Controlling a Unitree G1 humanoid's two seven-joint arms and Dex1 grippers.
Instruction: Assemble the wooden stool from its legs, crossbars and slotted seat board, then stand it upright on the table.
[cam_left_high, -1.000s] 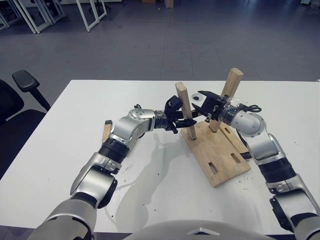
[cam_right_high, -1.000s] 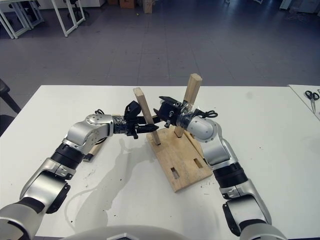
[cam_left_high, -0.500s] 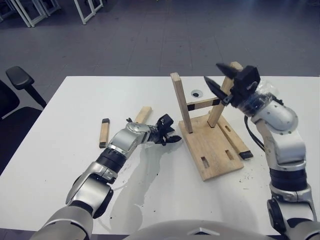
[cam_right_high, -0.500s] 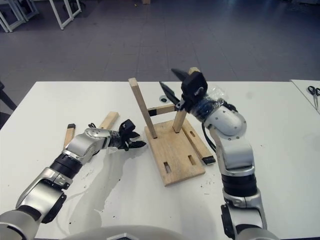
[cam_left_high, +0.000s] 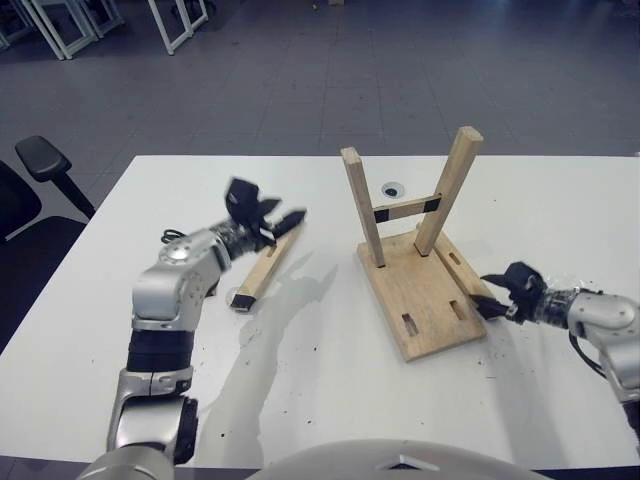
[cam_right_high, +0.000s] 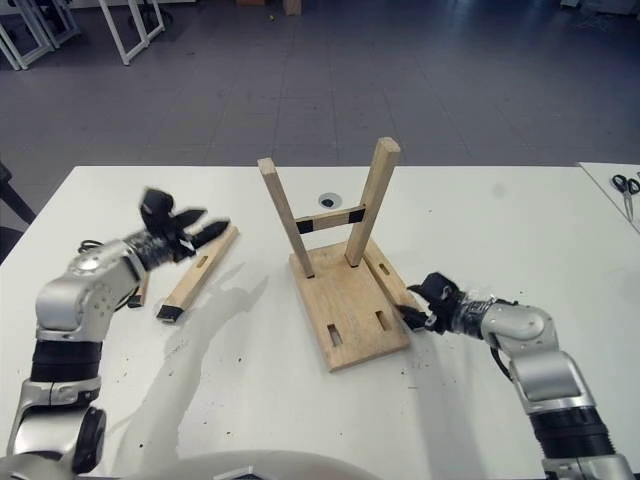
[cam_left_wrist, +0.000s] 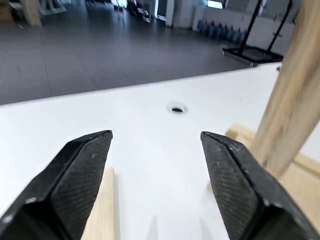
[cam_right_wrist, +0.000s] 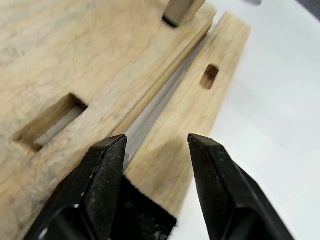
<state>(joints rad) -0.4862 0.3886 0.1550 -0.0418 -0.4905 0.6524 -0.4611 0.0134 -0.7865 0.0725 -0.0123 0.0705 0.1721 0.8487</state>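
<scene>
Left claw (cam_left_high: 272, 216) lifted at centre left, fingers spread wide, left arm (cam_left_high: 165, 292) bent at elbow, right claw (cam_left_high: 486, 297) low at right, fingers parted, right arm (cam_left_high: 600, 316) angled inward

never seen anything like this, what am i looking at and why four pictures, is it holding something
This is a humanoid robot with two arms, each ending in a two-fingered claw. The two wide pictures come from cameras in its head, looking down over the arms; the two close ones come from a camera on each wrist. On the white table lies a slotted seat board with two legs standing in it, joined by a crossbar. The left claw is open near a loose leg. The right claw is open over the end of another loose leg beside the board. Neither holds anything.
</scene>
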